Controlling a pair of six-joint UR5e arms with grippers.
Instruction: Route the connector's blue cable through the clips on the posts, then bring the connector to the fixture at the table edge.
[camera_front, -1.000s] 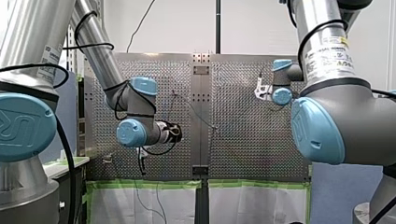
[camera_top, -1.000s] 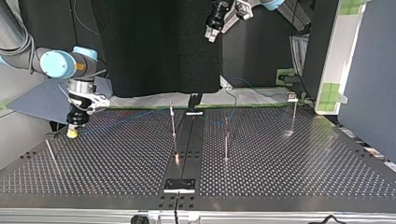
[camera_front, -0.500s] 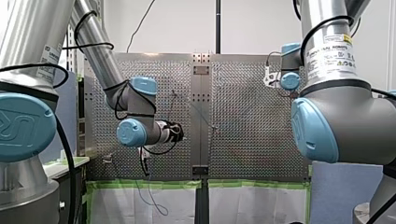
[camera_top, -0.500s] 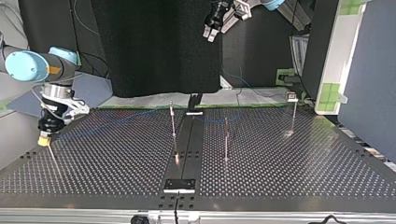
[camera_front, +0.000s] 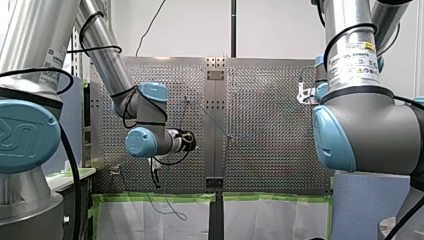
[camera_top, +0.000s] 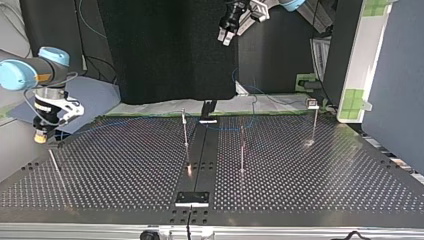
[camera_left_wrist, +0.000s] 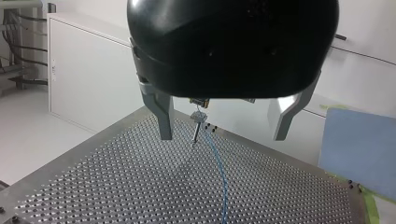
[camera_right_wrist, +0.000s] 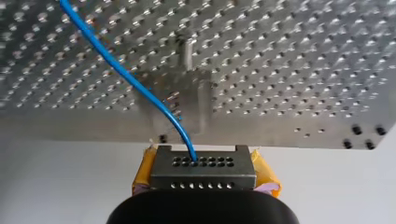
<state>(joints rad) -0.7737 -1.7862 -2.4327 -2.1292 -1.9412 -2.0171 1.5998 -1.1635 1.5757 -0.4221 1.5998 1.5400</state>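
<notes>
Since my right gripper (camera_top: 40, 136) has the connector (camera_right_wrist: 203, 173) clamped between its yellow pads (camera_right_wrist: 265, 170) at the table (camera_top: 300, 190) edge, top view's left, the blue cable (camera_right_wrist: 130, 79) trails back over the holes, probably to stay taut. My left gripper (camera_left_wrist: 223, 135) hangs high, fingers apart, empty, clear of the posts (camera_top: 185, 130). Can't tell if the cable sits in the clips (camera_left_wrist: 199, 115). Fixture not identifiable.
</notes>
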